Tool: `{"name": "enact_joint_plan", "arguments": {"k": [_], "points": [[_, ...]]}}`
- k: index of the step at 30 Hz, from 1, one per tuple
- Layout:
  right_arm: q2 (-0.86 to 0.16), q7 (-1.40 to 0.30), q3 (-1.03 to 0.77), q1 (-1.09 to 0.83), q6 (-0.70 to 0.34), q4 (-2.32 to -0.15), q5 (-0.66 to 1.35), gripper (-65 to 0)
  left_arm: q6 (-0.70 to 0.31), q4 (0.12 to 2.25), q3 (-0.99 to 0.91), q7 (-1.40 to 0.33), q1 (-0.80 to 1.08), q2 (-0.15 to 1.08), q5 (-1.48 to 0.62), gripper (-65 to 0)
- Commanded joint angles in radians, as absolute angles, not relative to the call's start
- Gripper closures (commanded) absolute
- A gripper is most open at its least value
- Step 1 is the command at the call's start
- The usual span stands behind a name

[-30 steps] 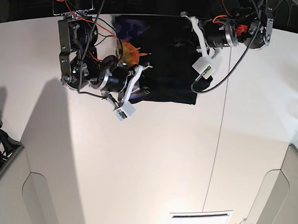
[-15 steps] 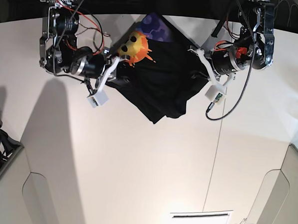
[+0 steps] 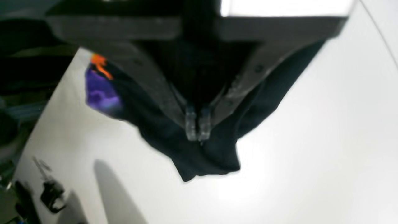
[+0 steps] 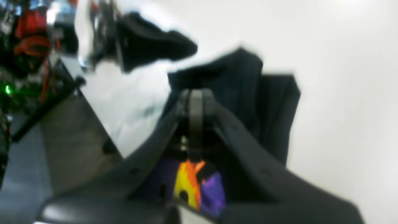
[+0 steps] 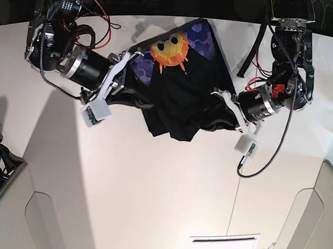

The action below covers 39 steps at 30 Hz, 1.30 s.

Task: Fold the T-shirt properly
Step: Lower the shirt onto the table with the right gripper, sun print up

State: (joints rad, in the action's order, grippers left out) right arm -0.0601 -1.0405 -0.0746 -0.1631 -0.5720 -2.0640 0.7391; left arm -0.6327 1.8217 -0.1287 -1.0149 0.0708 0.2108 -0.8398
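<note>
From the base view I read the T-shirt (image 5: 182, 94) as held up between both arms above the far part of the white surface (image 5: 162, 202), print side facing the camera: the orange sun face sits near the top edge on purple-blue patches, and the black cloth sags in a bunch below it.

The right pincer (image 5: 126, 66) is on the left of that view, at the shirt's upper left edge. The left pincer (image 5: 226, 102) is on the right of that view, at the shirt's right edge. Both grips can be made out from there; the closed pincers are on the black cloth.

The left wrist view shows the left grip from closer. The left pincer (image 3: 197, 124) has its two clear tips pressed together on a fold of black cloth. The shirt (image 3: 192, 149) hangs below them over the surface (image 3: 311, 140), with a purple and orange corner showing at the left.

The right wrist view is blurred. The right pincer (image 4: 194, 102) is drawn shut with the shirt (image 4: 248, 93) gathered behind and beneath it; the sun print shows just under the closed tips. Beyond it I see the other arm with red wiring at the upper left.

At the near edge of the surface, the base view shows a white slotted plate (image 5: 224, 243).
</note>
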Motion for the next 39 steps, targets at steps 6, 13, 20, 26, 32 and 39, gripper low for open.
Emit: {"name": "enact_joint_plan", "arguments": {"k": [6,13,20,26,32,39], "points": [[-0.001,-1.002,0.043,-0.156,-0.576,-2.047,0.664,0.0,-0.640,1.940,-0.292,-0.999,0.102,0.216,-0.853,0.0],[0.003,-0.843,0.229,-0.155,-0.551,-1.910,0.357,0.0,-0.639,1.940,-0.438,-1.003,0.107,0.217,-0.853,0.0],[-0.001,-0.827,0.226,-0.141,-0.409,-1.677,0.226,0.0,-0.632,1.940,-0.471,-1.006,0.149,0.216,-0.858,0.0],[0.000,-0.861,0.077,-0.144,-0.361,-1.649,0.216,0.0,-0.632,1.940,-0.471,-1.007,0.177,0.216,-0.879,0.0],[-0.021,-0.912,-0.141,-0.145,-0.363,-1.660,0.237,0.0,-0.632,1.940,-0.471,-1.007,0.181,0.216,-0.879,0.0],[-0.128,-0.974,-0.258,-0.160,-0.363,-1.661,0.273,0.0,-0.632,1.940,-0.471,-1.007,0.184,0.216,-0.883,0.0]]}}
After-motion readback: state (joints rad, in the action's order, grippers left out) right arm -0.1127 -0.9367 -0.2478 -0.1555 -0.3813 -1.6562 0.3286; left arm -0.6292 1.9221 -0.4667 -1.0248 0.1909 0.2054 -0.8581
